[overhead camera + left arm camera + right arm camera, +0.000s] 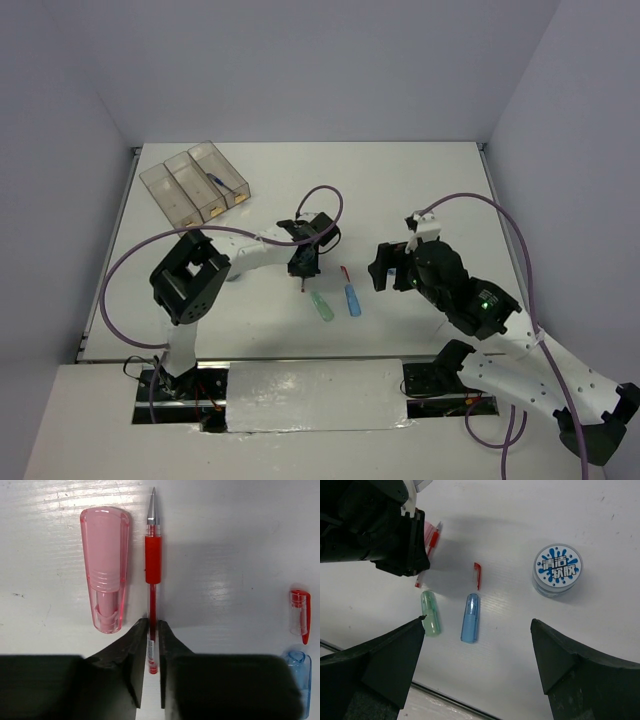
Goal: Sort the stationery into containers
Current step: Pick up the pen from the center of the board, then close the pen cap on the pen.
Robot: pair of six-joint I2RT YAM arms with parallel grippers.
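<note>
Red pen (pixel 152 580) lies flat on the table (pixel 225 555), and your left gripper (pixel 151 630) is closed on its barrel close to the tail end, far from the middle. Lift from there and the long front half could droop or twist out of the narrow pinch. The pink bar (pixel 106 570) sits just beside the pen, so a sideways drag may knock it. Your right gripper (pixel 485 630) hangs wide open, holding nothing, near the green bar (pixel 431 620) and blue bar (pixel 470 617). The containers (pixel 160 190) stand well apart at the far left, and a tilted pen may catch a rim.
</note>
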